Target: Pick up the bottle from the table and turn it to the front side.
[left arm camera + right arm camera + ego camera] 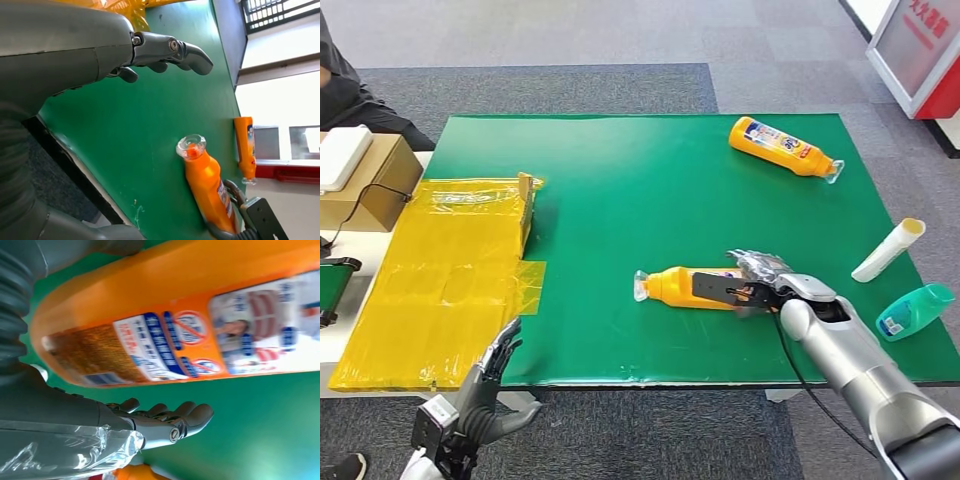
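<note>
An orange bottle (682,288) with a clear cap lies on its side on the green table (622,200), cap pointing left. My right hand (754,280) is at its base end, thumb along one side and fingers (166,422) stretched along the other, with green table showing between fingers and bottle (188,315). A printed label faces the right wrist camera. My left hand (490,375) hovers at the table's front left edge, fingers (170,50) spread and holding nothing; the bottle (207,190) lies well beyond it.
A second orange bottle (780,147) lies at the far right. A white tube (887,250) and a teal bottle (915,310) stand by the right edge. Yellow plastic sheeting (448,280) covers the left end, beside a cardboard box (373,180). A person (343,90) sits far left.
</note>
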Controlling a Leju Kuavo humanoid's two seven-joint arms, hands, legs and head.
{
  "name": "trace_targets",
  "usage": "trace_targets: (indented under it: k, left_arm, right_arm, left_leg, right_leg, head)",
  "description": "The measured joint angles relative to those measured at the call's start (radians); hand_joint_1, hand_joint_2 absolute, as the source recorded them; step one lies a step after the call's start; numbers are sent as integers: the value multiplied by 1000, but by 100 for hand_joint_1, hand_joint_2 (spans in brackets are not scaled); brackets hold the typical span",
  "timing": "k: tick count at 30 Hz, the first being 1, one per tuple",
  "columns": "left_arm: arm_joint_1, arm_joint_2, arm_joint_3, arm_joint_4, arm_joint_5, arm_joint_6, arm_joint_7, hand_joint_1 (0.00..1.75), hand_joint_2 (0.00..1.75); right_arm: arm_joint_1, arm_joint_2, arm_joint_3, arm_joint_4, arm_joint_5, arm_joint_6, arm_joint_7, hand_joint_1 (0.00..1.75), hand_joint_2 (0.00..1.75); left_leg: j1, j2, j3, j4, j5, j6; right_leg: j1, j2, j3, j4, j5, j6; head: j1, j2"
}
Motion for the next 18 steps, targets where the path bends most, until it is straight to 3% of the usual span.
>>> trace_targets:
  k: [7, 10, 14, 15, 18]
  left_arm:
    - [3, 0, 6, 0, 5, 1, 0, 0, 175]
    - [5, 0, 6, 0, 9, 2, 0, 0, 175]
    - [6, 1, 6, 0, 11, 2, 0, 0, 175]
    - [6, 1, 6, 0, 11, 3, 0, 0, 175]
    - [6, 2, 6, 0, 12, 4, 0, 0, 175]
  right_arm:
    - [-3, -54, 17, 0, -23, 24, 0, 1, 175]
    - [-2, -76, 20, 0, -33, 30, 0, 20, 175]
    - [-2, -93, 21, 3, -41, 36, 0, 166, 175]
    - [-2, -95, 22, 4, -41, 37, 0, 175, 175]
    - [-3, -99, 27, 7, -42, 38, -3, 175, 175]
  left_leg:
    - [0, 0, 0, 0, 0, 0]
    - [0, 0, 0, 0, 0, 0]
    - [0, 0, 0, 0, 0, 0]
    - [0, 0, 0, 0, 0, 0]
    - [0, 0, 0, 0, 0, 0]
  right_leg:
    - [0, 0, 0, 0, 0, 0]
    - [0, 0, 0, 0, 0, 0]
    - [0, 0, 0, 0, 0, 0]
    - [0, 0, 0, 0, 0, 0]
    - [0, 0, 0, 0, 0, 0]
  head:
    - [0, 0]
    - [0, 0]
    - [0, 0]
    - [0, 0]
    - [0, 0]
